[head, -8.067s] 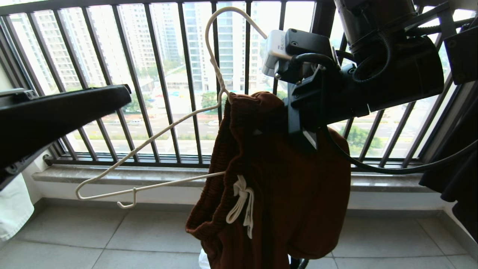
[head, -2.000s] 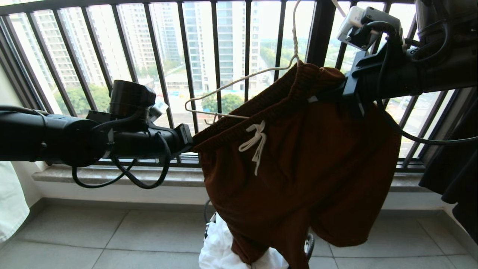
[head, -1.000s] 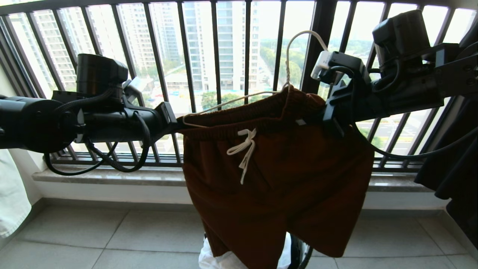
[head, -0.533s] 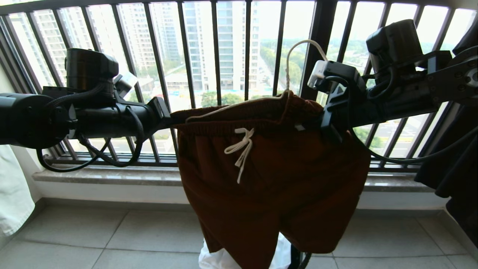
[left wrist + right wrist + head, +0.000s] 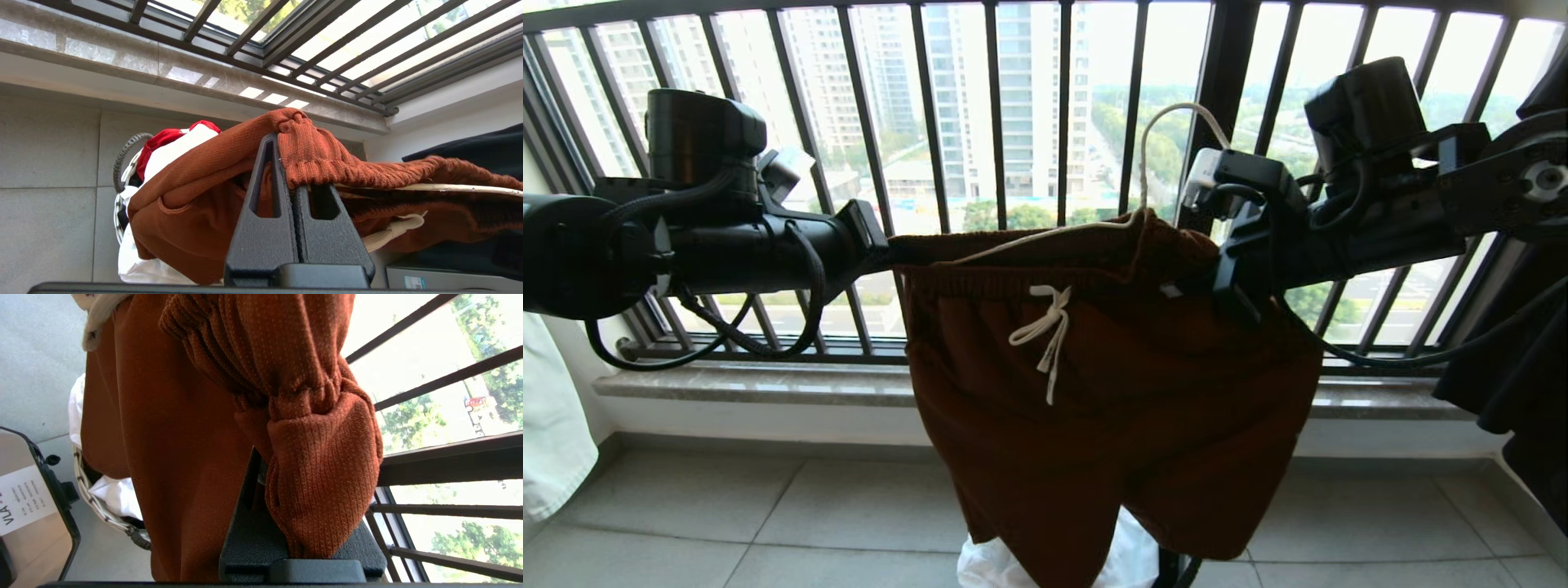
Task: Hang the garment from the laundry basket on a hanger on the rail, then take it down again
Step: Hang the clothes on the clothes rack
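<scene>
The rust-brown garment (image 5: 1111, 392) hangs spread between my two grippers in front of the window bars, its white drawstring facing me. My left gripper (image 5: 882, 253) is shut on one end of the waistband (image 5: 318, 159). My right gripper (image 5: 1199, 290) is shut on the bunched other end (image 5: 322, 465). The cream-white hanger (image 5: 1168, 118) sits inside the waistband; its hook rises above the shorts and one wire arm (image 5: 449, 188) shows along the band. Below the shorts stands the laundry basket (image 5: 124, 151), mostly hidden by them. The rail is out of view.
A black balustrade (image 5: 996, 106) and a stone sill (image 5: 752, 384) stand close behind the shorts. White cloth (image 5: 1131, 559) and a red piece (image 5: 163, 141) fill the basket. A white cloth (image 5: 547, 441) hangs at far left, a dark garment (image 5: 1527, 392) at far right.
Both grippers have drifted slightly left, the right one also sinking, and the hanger's hook has come down. The waistband now lies more level. Both grips are unchanged.
</scene>
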Available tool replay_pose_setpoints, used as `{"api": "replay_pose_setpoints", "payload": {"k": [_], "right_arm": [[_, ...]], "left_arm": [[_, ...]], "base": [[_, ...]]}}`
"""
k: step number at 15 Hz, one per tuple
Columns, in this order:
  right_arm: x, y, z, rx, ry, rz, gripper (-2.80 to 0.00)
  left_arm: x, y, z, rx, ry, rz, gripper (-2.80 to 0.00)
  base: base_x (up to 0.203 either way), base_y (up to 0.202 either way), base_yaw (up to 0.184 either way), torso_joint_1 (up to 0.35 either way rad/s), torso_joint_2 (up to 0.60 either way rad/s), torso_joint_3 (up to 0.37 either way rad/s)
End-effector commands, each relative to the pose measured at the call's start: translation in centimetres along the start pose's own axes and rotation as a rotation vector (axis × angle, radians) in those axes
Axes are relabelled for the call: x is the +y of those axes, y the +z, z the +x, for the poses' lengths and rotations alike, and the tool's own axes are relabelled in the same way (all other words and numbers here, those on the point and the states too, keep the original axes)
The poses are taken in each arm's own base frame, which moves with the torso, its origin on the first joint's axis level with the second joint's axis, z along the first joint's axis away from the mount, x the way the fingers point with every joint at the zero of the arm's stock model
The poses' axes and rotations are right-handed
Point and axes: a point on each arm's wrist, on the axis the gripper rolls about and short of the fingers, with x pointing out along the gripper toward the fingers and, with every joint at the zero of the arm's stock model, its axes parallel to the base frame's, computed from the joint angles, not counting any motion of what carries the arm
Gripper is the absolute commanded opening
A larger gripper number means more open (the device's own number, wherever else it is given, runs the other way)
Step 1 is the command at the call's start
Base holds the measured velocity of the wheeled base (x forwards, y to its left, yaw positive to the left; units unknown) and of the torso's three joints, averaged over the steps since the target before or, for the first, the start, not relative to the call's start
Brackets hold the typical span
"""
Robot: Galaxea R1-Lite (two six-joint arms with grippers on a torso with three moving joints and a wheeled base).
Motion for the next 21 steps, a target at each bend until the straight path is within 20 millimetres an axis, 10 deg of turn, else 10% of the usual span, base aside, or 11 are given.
{"api": "replay_pose_setpoints", "payload": {"k": [1,14,21], "right_arm": [[0.4,0.2,1.9,0.0,0.031,-0.008,-2.8],[2.3,0.6,5.5,0.047,0.077,-0.025,-2.8],[1.7,-0.2,5.2,0.076,0.052,-0.012,-2.8]], "left_arm": [[-1.1,-0.1,-0.7,0.032,-0.003,-0.003,-2.8],[-2.9,1.2,-4.1,0.016,0.021,0.0,-2.8],[0.2,4.2,-4.3,-0.102,0.147,-0.003,-2.8]], "base": [[0.0,0.0,0.0,0.0,0.0,0.0],[0.0,0.0,0.0,0.0,0.0,0.0],[0.0,0.0,0.0,0.0,0.0,0.0]]}}
